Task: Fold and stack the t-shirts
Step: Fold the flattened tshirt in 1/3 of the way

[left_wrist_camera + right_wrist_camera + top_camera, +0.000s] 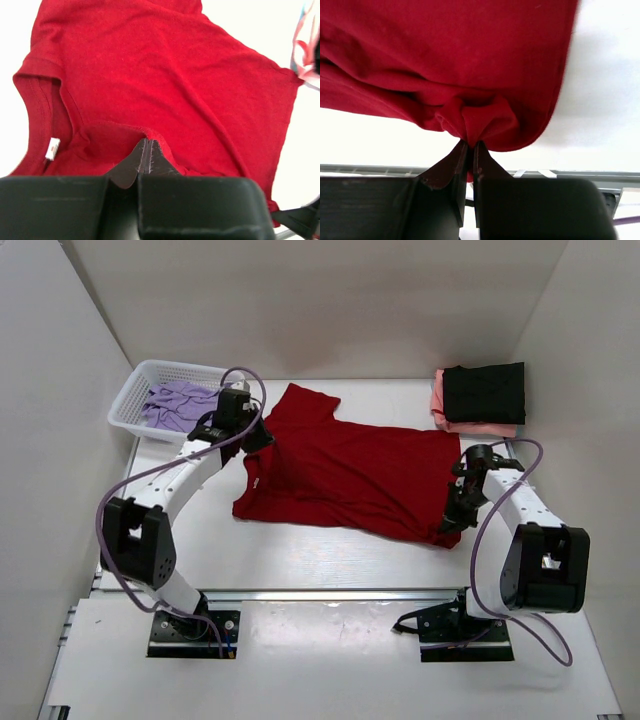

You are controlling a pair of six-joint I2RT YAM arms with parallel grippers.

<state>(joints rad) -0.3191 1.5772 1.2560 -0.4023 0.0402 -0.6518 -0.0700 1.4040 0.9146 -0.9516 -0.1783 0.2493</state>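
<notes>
A bright red t-shirt (345, 475) lies spread across the middle of the table. My left gripper (258, 440) is shut on its cloth by the collar and left sleeve; the left wrist view shows the fold (125, 132) pinched at the tips (146, 142). My right gripper (452, 520) is shut on the shirt's bottom right corner, bunched cloth (475, 117) caught between the fingers (470, 145). A folded black t-shirt (484, 392) lies on a folded salmon pink one (440, 400) at the back right. A pale lavender t-shirt (180, 405) lies in the basket.
The white mesh basket (130, 400) stands at the back left. White walls close the table on three sides. A metal rail (330, 594) runs along the near edge by the arm bases.
</notes>
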